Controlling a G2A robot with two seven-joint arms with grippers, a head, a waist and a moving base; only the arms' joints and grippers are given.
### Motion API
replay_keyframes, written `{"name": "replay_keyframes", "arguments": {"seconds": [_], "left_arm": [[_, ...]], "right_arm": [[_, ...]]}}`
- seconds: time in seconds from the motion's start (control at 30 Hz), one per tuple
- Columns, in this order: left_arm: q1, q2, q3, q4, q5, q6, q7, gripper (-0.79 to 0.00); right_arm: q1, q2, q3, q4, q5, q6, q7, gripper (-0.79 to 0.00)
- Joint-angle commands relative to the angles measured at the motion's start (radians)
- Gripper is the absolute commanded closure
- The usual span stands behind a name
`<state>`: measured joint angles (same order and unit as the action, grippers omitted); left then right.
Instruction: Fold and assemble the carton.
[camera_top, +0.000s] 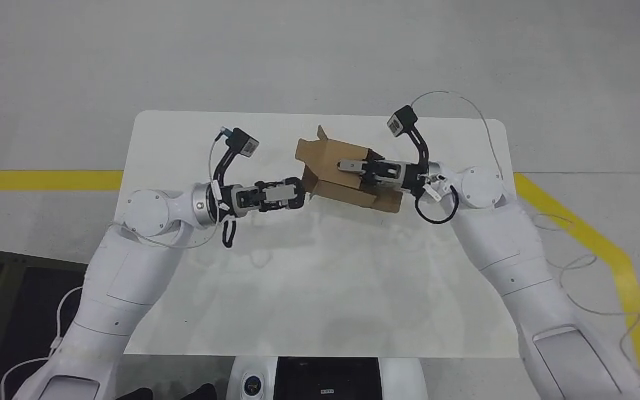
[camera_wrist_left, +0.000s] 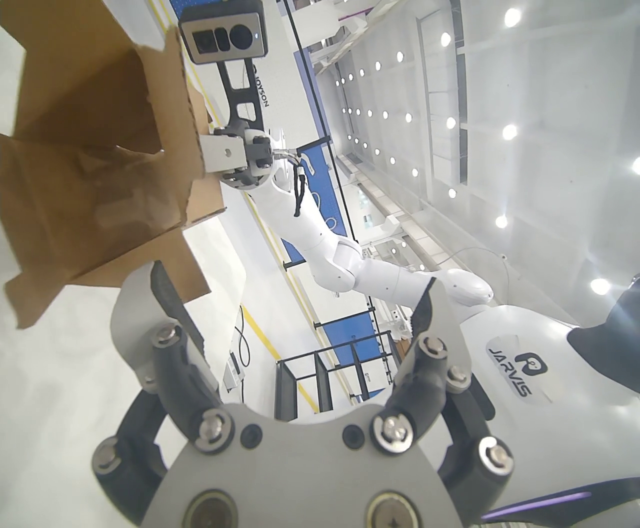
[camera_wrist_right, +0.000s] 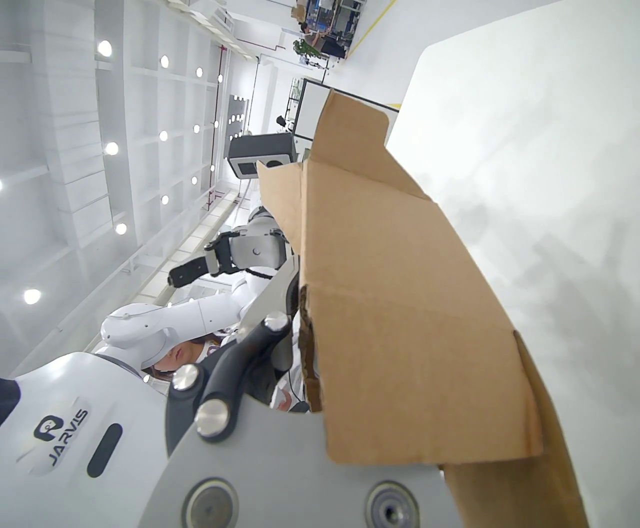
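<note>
Fingers (camera_wrist_left: 225, 152) of the right gripper (camera_top: 347, 166) clamp one side wall of the cardboard carton (camera_top: 335, 178). The carton is partly unfolded, with its flaps standing open, over the far middle of the white worktop (camera_top: 300, 300). It is held up off the surface. Fingers (camera_wrist_left: 160, 295) of the left gripper (camera_top: 302, 190) are spread wide and hold nothing. They sit just beside the carton's corner flap.
</note>
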<state>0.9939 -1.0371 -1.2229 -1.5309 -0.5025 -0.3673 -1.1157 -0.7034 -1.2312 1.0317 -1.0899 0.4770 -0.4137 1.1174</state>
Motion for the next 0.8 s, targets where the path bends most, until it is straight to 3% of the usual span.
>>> {"name": "replay_keyframes", "arguments": {"seconds": [0.0, 0.27, 0.77], "left_arm": [[0.005, 0.004, -0.019, 0.004, 0.009, -0.006, 0.001, -0.785], [0.015, 0.017, -0.063, 0.046, 0.199, -0.048, 0.059, -0.785], [-0.014, 0.012, 0.034, 0.057, 0.492, -0.042, 0.125, -0.785]], "right_arm": [[-0.002, 0.005, 0.014, 0.005, 0.009, 0.010, 0.034, 0.000], [-0.045, 0.036, 0.094, -0.014, 0.033, 0.004, 0.150, 0.000], [-0.086, 0.067, 0.157, -0.121, 0.067, 0.004, 0.279, 0.000]]}}
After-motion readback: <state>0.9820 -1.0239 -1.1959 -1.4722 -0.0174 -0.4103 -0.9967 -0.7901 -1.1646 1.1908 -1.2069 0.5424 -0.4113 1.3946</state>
